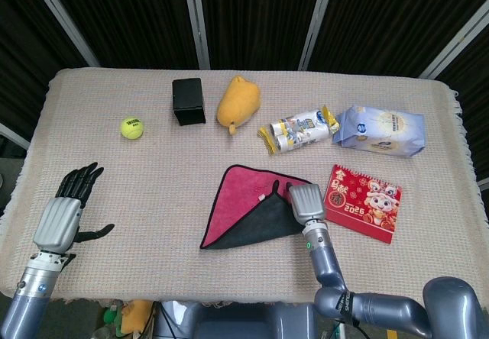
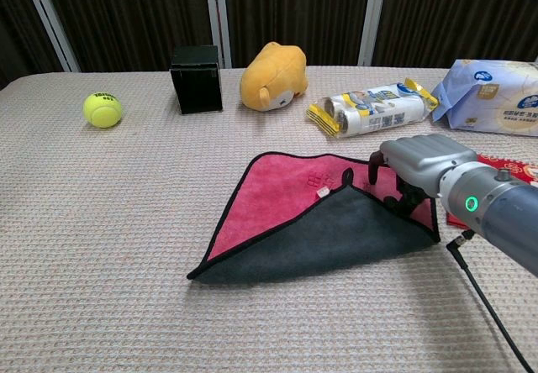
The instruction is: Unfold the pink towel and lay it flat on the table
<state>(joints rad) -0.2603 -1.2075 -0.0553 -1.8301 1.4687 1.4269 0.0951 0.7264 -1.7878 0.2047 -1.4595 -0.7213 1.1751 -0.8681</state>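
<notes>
The pink towel (image 1: 246,201) lies folded into a triangle near the middle of the table (image 1: 153,194), a dark grey flap turned over its lower half, the long fold line running from about 7 o'clock at the bottom-left tip up toward 2 o'clock. The right hand (image 1: 306,201) sits at the towel's 3 o'clock corner, over the right end of the flap, so the cloth lies to the hand's 9 o'clock; opening it would, I judge, mean carrying that grey flap away from the pink panel, toward 5 o'clock. The left hand (image 1: 63,212) hovers well apart at the table's 8 o'clock edge, fingers spread and holding nothing, so the right is much the nearer. The head view shows only the back of the right hand; the chest view shows its fingers (image 2: 373,165) curled down at the flap's edge beside a small white tag (image 2: 321,192), but whether they actually pinch the cloth I cannot tell.
</notes>
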